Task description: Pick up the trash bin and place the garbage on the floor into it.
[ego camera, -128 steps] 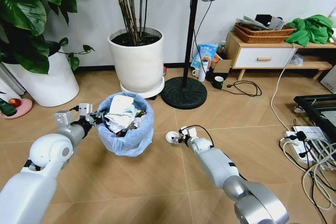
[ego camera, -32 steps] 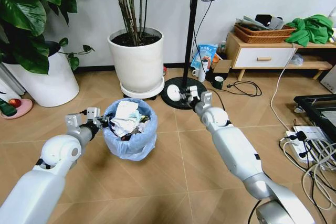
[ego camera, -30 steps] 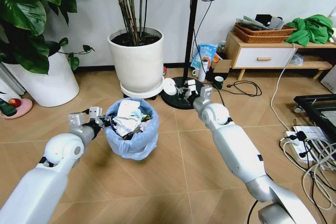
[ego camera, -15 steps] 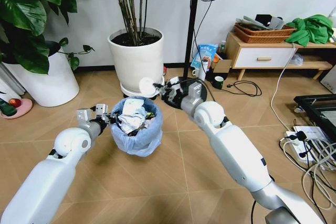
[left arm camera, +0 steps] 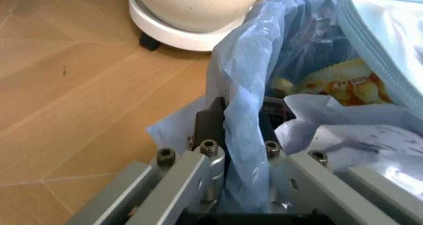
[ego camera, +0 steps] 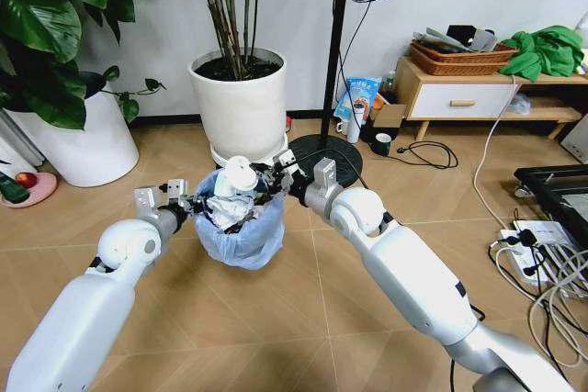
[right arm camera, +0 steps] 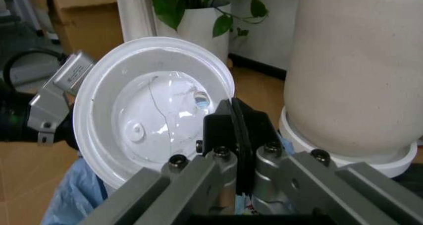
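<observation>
Swinging leftward since the earlier frame, the right gripper [ego camera: 268, 174] now holds the white disc [ego camera: 240, 173] pinched by its rim just over the trash bin [ego camera: 241, 227], whose bag edge the left gripper [ego camera: 188, 206] clamps; release only once centred above the heaped litter.

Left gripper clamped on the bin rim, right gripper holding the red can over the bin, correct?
Not quite: the right gripper holds a white disc, not a red can, as the right wrist view shows. The rest stands: the left gripper is clamped on the bin rim, and the disc is over the bin.
</observation>
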Motion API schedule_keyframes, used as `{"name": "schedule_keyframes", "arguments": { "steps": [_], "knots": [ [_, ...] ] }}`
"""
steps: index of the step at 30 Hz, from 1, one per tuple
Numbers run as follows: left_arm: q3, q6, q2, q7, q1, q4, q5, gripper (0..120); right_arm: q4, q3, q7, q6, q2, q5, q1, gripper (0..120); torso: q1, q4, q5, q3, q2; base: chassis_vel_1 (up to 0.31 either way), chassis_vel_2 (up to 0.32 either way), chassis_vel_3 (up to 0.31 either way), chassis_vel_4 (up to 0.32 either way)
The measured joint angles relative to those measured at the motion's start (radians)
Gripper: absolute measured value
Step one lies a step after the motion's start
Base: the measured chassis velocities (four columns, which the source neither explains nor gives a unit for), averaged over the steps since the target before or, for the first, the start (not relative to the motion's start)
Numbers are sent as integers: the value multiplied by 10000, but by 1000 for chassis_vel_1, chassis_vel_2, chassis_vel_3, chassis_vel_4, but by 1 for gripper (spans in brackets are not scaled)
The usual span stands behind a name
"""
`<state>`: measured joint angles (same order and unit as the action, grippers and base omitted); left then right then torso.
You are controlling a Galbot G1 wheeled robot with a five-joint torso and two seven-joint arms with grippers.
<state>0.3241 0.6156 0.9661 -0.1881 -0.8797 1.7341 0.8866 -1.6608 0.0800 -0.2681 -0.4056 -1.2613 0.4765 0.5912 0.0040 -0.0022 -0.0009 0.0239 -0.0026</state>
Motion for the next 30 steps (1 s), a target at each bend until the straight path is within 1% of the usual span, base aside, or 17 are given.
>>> {"name": "schedule_keyframes", "arguments": {
  "steps": [5, 9, 10, 14, 21, 22, 23, 24, 26, 28, 30],
  "knots": [
    [-5, 12, 0, -44, 103, 0, 44, 0, 166, 230, -104, 76, 15, -187, 46, 0, 0, -1, 0, 0, 0, 0, 0, 0, 0],
    [-8, 16, 12, -52, 145, 3, 61, 0, 521, 426, -139, 185, -44, -456, 48, 0, 0, -1, -1, 0, 1, 0, 0, 0, 0],
    [-8, 17, 12, -54, 150, 23, 62, 0, 744, 502, -162, 279, -91, -740, 2, 0, 0, 0, 0, 0, 0, 0, 0, 0, 0],
    [-8, 20, 0, -46, 150, 63, 63, 0, 951, 605, -133, 318, -170, -972, -118, 0, 0, 0, 0, 0, 1, 0, 0, 0, 0],
    [5, 20, 1, -20, 147, 60, 54, 0, 926, 621, 72, 247, -241, -1031, -192, 1, 0, 0, 0, 0, 2, 0, 0, 0, 0],
    [7, 21, 6, -14, 143, 53, 51, 0, 897, 622, 103, 244, -235, -1031, -197, 5, 0, 0, -1, 0, 2, 0, 0, 0, 0],
    [10, 21, 11, -1, 139, 40, 46, 0, 879, 622, 158, 244, -235, -1031, -213, 11, 0, -1, 0, 0, 2, 0, 0, 0, 0],
    [10, 21, 11, -1, 139, 40, 46, 0, 879, 622, 158, 244, -235, -1031, -213, 11, 0, -1, 0, 0, 2, 0, 0, 0, 0],
    [10, 20, 20, 5, 137, 25, 40, 0, 881, 624, 226, 246, -247, -1028, -233, 19, 0, 0, 0, 0, 2, 0, 0, 0, 0],
    [10, 20, 31, 9, 146, 17, 36, 0, 903, 624, 267, 250, -260, -1009, -268, 31, 0, 0, 0, 0, 2, 0, 0, 0, 0],
    [10, 20, 34, 9, 151, 15, 35, 0, 908, 624, 274, 255, -260, -1000, -275, 32, 0, 0, 0, 0, 2, 0, 0, 0, 0]
  ]
}}
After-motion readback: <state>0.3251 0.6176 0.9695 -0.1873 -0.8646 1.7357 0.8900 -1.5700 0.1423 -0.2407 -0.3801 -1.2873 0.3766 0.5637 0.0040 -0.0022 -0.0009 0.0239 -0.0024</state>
